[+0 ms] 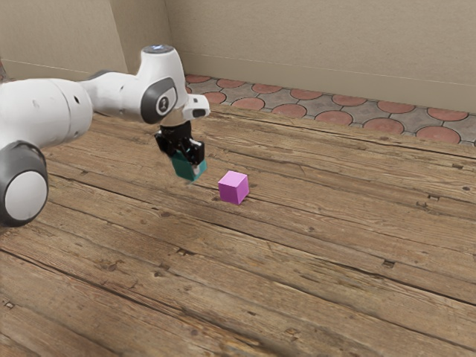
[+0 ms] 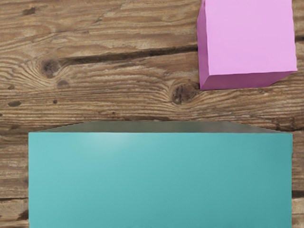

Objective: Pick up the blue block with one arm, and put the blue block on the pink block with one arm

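The gripper hung at the end of the white arm, which reached in from the exterior view's left, and its two black fingers were pinched on the blue block, one on either side. The block was really a teal shade and sat tilted between them, its lower corner close above the wood; whether it hung quite clear of the boards could not be told for certain. Beneath it lay a plank surface of weathered brown wood, knotted and grained, its long boards running across the exterior view. Beyond the planks ran a band of reddish scalloped tiles set in grey, and behind that stood a plain beige wall. The pink block rested flat on the planks just beside the gripper, toward the exterior view's right, and stood apart from the blue block. In the wrist view the blue block loomed wide directly under the hand, with the pink block on the bare planks ahead of it and off to one side, a strip of wood showing between the two.
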`<state>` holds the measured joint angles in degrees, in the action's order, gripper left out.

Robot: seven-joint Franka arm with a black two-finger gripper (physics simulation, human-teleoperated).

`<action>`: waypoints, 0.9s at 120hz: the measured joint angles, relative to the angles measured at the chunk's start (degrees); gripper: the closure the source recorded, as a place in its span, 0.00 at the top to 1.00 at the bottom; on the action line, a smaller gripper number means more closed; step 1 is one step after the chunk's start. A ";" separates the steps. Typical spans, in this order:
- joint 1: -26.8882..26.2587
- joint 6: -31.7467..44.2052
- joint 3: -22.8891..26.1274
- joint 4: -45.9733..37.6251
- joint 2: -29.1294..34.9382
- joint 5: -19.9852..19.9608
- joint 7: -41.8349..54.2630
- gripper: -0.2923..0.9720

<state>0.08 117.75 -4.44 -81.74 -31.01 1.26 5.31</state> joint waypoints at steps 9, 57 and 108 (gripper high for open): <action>0.15 -1.65 0.44 4.08 -2.51 -0.85 0.68 0.52; 3.88 -3.74 5.66 21.24 -15.04 -3.97 3.23 0.52; 5.02 1.00 10.30 26.25 -21.14 -4.48 4.54 0.52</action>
<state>5.10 118.75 5.86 -55.50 -52.15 -3.23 9.85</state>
